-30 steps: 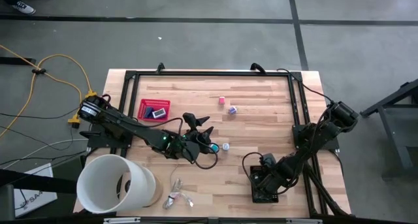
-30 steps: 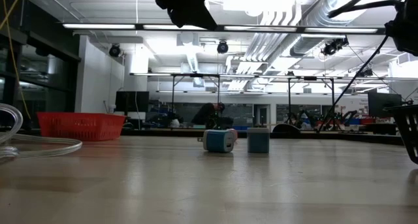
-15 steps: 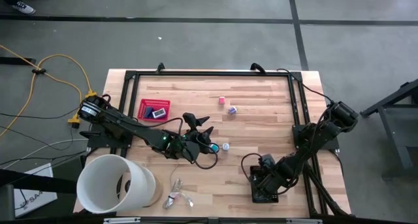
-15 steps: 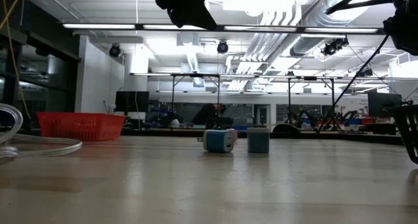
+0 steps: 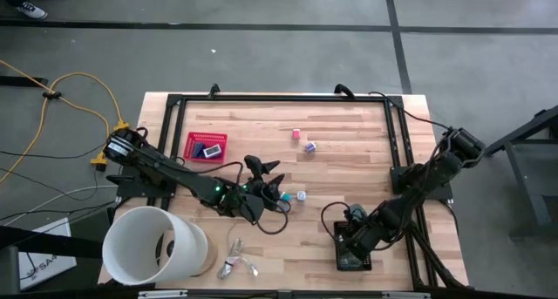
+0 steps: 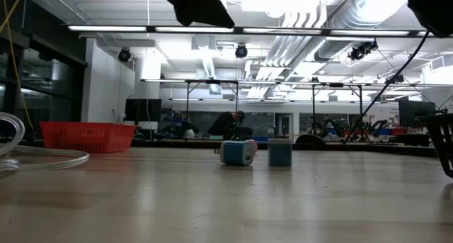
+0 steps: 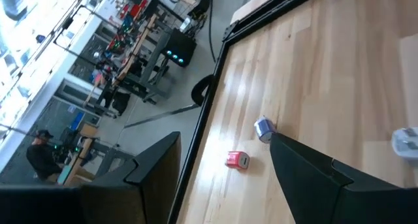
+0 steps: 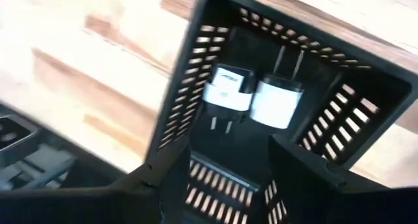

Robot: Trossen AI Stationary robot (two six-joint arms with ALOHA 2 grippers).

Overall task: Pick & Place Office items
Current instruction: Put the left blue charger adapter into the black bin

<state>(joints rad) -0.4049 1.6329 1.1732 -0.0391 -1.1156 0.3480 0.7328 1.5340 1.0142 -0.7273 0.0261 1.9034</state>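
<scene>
My left gripper (image 5: 269, 174) is open and empty above the table's middle, a little to the far left of a teal piece (image 5: 285, 196) and a white-and-blue piece (image 5: 301, 195). They show side by side in the low view (image 6: 237, 152). A pink piece (image 5: 296, 133) and a purple piece (image 5: 309, 146) lie farther back; both show between the fingers in the left wrist view (image 7: 237, 160). My right gripper (image 8: 228, 152) is open and empty over a black slotted basket (image 5: 351, 248), which holds two white plug-like pieces (image 8: 225, 90).
A red basket (image 5: 207, 146) with small pieces stands at the far left. A big white tub (image 5: 157, 245) sits at the near left corner, with a pale wire loop (image 5: 237, 260) beside it. A black frame (image 5: 279, 97) runs around the table's edges.
My left gripper has shifted a little toward the near edge, closer to the teal piece. My right arm has risen slightly over the black basket. No piece has moved.
</scene>
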